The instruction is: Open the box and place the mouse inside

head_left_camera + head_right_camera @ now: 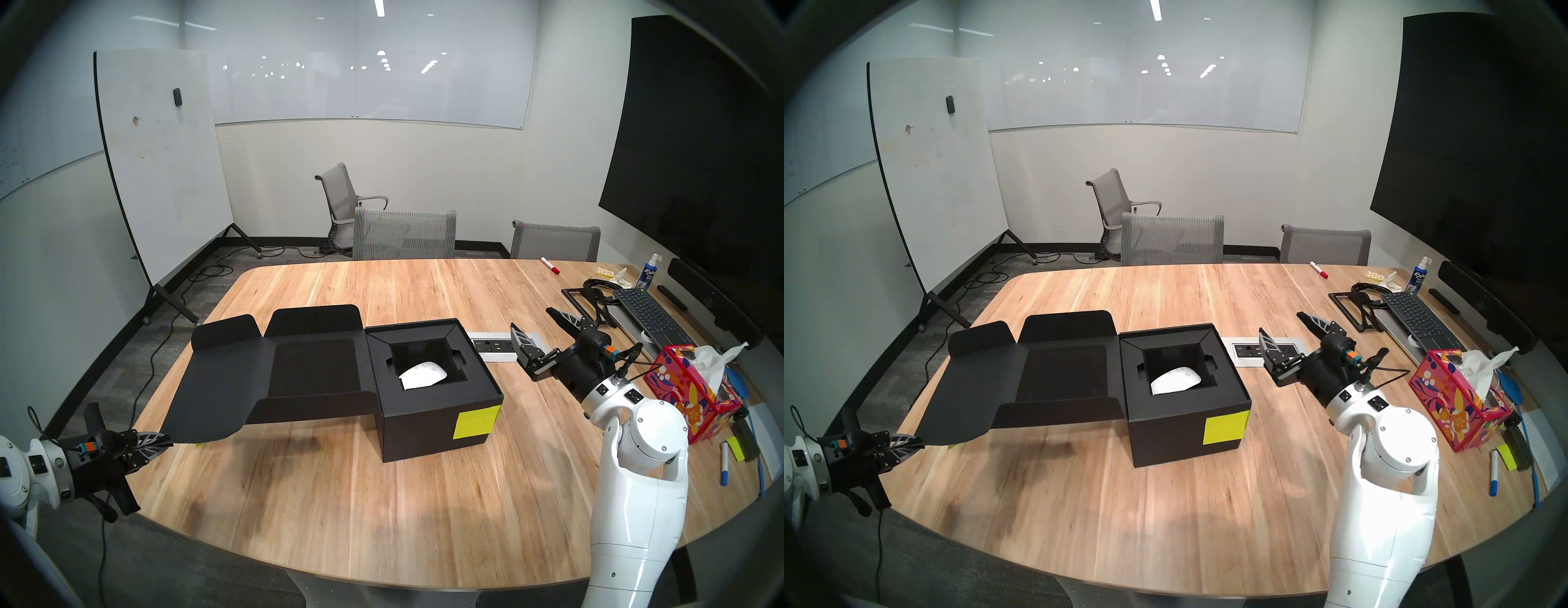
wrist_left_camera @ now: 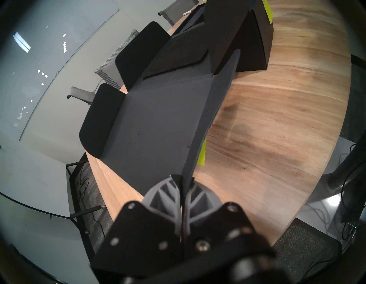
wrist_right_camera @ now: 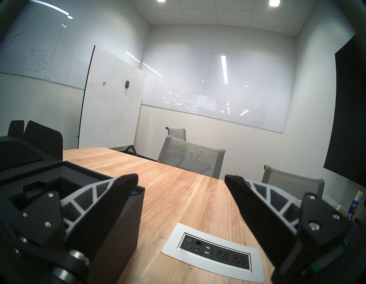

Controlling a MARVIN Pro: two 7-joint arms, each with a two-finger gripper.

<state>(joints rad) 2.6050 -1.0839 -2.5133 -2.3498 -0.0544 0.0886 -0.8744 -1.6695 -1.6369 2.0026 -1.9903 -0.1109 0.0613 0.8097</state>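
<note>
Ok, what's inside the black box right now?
The white mouse lies in the black box's square insert well. The well's floor under it and anything beneath the insert are hidden.

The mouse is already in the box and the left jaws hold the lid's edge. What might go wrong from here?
1. The left gripper pinches only the thin edge of the lid, which hangs in the air; it may slip or bend.
2. Pulling on the lid might drag or tip the box with the mouse inside.
3. The open right gripper hovers close beside the box and could bump it.
</note>
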